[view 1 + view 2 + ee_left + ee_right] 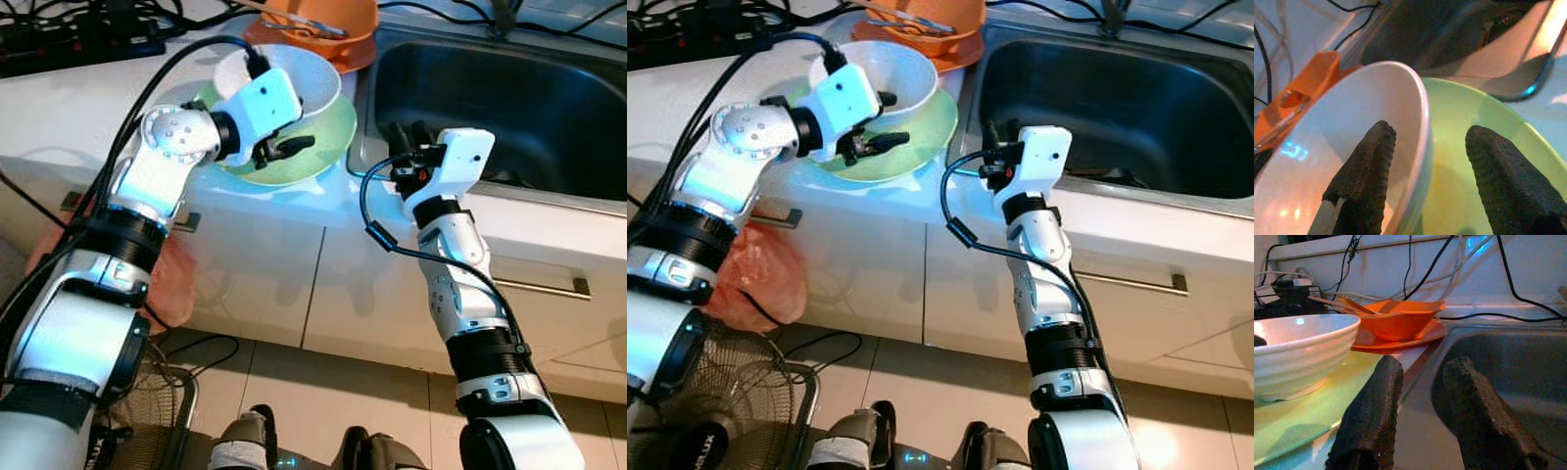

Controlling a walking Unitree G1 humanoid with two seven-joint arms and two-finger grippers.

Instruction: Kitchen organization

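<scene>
The left claw (284, 149) has its fingers apart astride the rim of the glossy white bowl (304, 83), one finger (1364, 181) inside and the other over the round pale-green plate (328, 142) that the bowl sits on, on the white bench (69, 108). Beyond it an orange bowl (1400, 320) holding wooden sticks rests on an orange plate (1413, 338). The right claw (407, 137), fingers apart and holding nothing, hovers at the near left edge of the steel sink (529, 98).
</scene>
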